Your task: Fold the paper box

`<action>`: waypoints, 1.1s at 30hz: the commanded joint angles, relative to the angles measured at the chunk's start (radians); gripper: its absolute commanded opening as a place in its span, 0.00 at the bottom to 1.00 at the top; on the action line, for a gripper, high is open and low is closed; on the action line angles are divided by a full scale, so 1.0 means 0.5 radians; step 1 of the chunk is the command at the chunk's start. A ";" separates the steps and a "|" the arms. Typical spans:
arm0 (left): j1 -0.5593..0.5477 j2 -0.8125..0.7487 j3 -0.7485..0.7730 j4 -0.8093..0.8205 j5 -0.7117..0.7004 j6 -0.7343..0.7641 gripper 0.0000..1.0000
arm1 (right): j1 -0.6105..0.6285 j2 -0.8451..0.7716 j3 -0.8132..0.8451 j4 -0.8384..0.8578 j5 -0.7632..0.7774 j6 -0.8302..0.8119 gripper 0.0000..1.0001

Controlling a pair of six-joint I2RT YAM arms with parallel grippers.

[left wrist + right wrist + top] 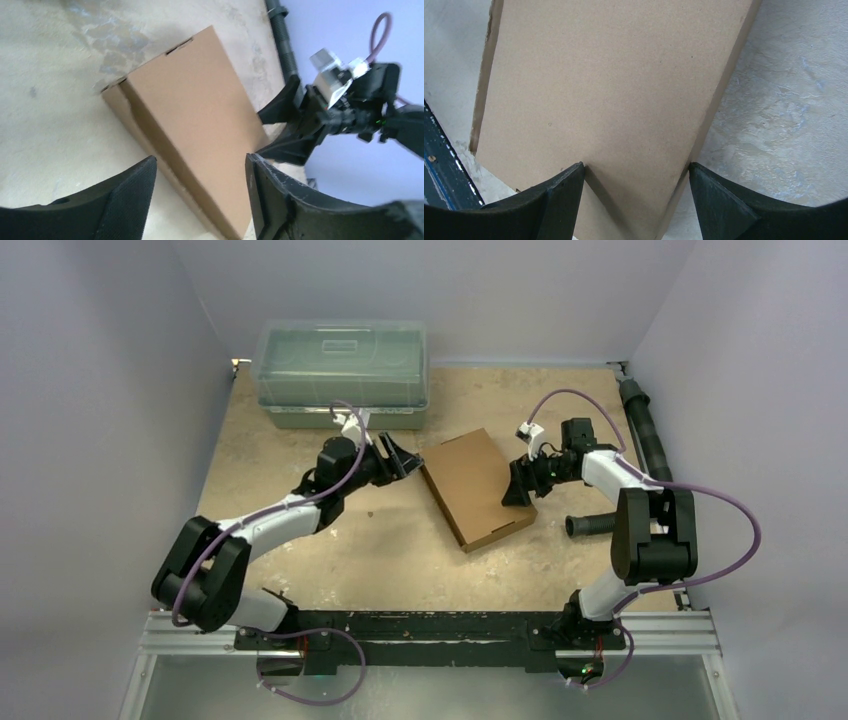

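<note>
No words, numbers or signs can be read here. The box [477, 487] shows only plain brown card.

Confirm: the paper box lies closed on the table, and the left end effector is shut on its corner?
No. The paper box lies closed on the table, but the left end effector is open, not shut on it, as the left wrist view shows.
</note>
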 commanded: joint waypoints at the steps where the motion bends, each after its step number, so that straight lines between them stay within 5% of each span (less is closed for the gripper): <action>1: -0.019 -0.115 -0.187 -0.134 -0.058 -0.019 0.51 | 0.016 0.037 0.001 -0.058 0.030 -0.068 0.77; 4: -0.031 -0.130 -0.240 -0.264 -0.204 -0.087 0.03 | 0.016 0.040 0.001 -0.058 0.031 -0.065 0.77; 5: -0.034 -0.103 -0.242 -0.309 -0.264 -0.099 0.00 | 0.016 0.040 0.002 -0.056 0.031 -0.064 0.77; 21: -0.295 1.012 0.985 -0.803 -0.444 0.129 0.00 | 0.329 0.011 0.001 -0.010 0.120 -0.087 0.77; 33: -0.351 0.542 0.635 -1.123 -0.966 0.211 0.01 | 0.353 -0.033 -0.012 0.039 0.240 -0.038 0.78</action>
